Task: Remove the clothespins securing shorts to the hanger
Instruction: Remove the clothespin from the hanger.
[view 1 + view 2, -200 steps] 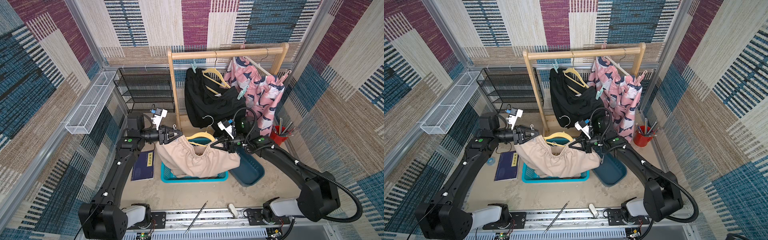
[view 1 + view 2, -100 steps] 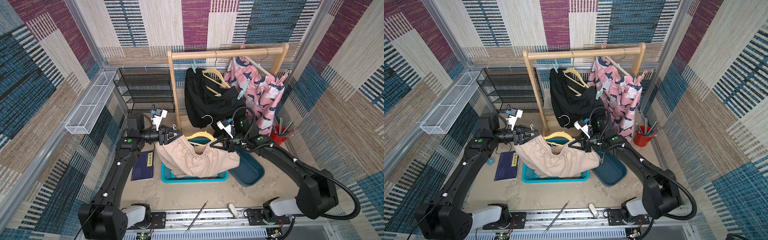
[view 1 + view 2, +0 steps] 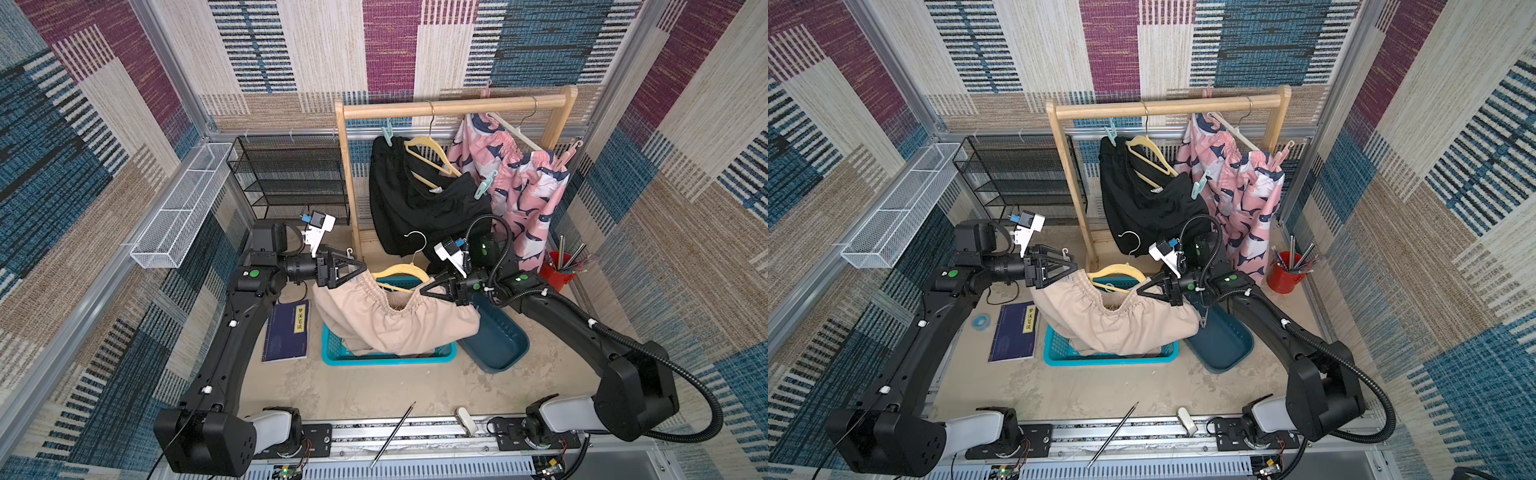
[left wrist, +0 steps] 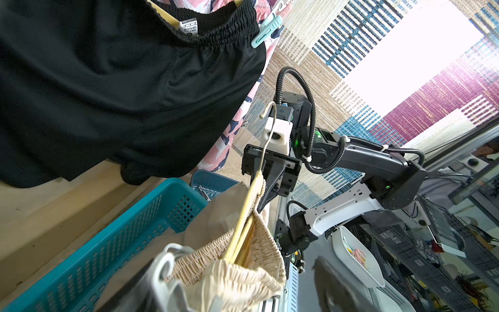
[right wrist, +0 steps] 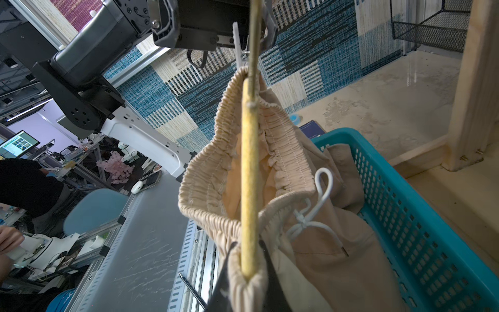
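The beige shorts (image 3: 395,324) hang in a soft sag from a curved yellow hanger (image 3: 401,272) over a teal lattice basket (image 3: 386,358) on the sandy tabletop (image 3: 374,386). Their gathered elastic waistband is stretched between the two arms.

At one end, the left gripper (image 3: 362,269) has its fingers (image 4: 337,286) wide apart. The ruched waistband end and a white plastic clothespin (image 4: 162,266) lie between them, but whether either finger touches the clothespin cannot be told.

At the other end, the right gripper (image 3: 424,291) has its fingers (image 5: 270,283) clamped on the yellow hanger where the fabric wraps it.

Behind, on a round wooden rail (image 3: 453,107), hang the matte black shorts (image 3: 415,208) with a mint clothespin (image 3: 387,133) and the pink printed shorts (image 3: 528,195) with a pink clothespin (image 3: 571,151).
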You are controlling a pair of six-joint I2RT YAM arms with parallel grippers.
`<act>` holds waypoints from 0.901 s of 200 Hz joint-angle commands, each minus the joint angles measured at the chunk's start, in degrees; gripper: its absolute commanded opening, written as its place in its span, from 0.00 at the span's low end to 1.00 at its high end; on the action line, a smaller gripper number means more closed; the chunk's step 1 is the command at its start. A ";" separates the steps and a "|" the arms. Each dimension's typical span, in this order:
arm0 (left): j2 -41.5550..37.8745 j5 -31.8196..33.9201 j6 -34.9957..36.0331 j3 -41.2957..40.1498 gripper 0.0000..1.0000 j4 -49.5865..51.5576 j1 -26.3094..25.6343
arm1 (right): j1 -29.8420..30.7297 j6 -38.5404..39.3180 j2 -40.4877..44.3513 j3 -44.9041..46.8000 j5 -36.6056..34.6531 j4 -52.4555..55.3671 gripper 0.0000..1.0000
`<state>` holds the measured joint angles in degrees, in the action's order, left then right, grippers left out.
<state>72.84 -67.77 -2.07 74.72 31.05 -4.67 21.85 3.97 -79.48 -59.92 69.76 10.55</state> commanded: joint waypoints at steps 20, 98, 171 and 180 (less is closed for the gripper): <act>0.72 2.99 7.36 2.48 0.85 8.29 -0.01 | 0.08 0.68 1.28 0.16 0.90 -1.04 0.00; 1.52 1.48 7.90 2.10 0.44 9.00 0.01 | 0.04 0.58 1.74 0.20 1.24 -0.70 0.00; 1.20 1.34 8.12 1.48 0.11 9.15 0.00 | 0.08 0.10 1.36 -0.15 1.30 -1.09 0.00; 1.17 1.35 8.06 1.65 0.08 9.11 -0.05 | 0.06 0.01 1.22 -0.11 0.88 -1.09 0.00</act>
<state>74.22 -64.97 4.71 76.29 39.13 -4.62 21.89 4.36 -78.08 -59.59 70.26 12.45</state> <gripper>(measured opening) 0.130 0.114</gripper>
